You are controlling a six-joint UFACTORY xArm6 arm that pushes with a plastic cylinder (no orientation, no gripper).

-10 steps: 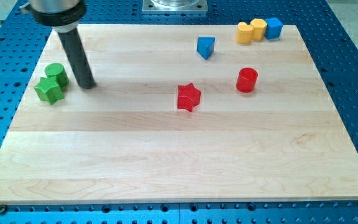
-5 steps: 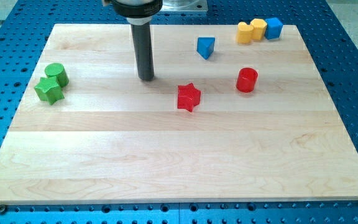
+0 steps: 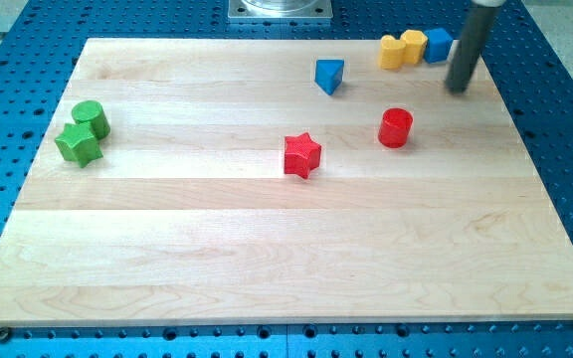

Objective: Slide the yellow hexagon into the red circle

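Push not begun: our tip (image 3: pixel 458 89) sits beside the blue cube (image 3: pixel 438 44); yellow hexagon (image 3: pixel 414 44) remains far from red circle (image 3: pixel 395 127); no jaws fitted.

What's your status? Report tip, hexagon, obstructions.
My tip at the view's top right, just below the blue cube. Yellow hexagon untouched, apart from red circle. Nothing between them.

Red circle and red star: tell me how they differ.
Shape: the red circle is a round cylinder; the red star has points.
Place: the red circle sits further toward the view's right and top; the red star lies nearer the board's middle.
Nearness: the red circle is closer to my tip than the red star is.
Both are red, stand alone and touch no other block.
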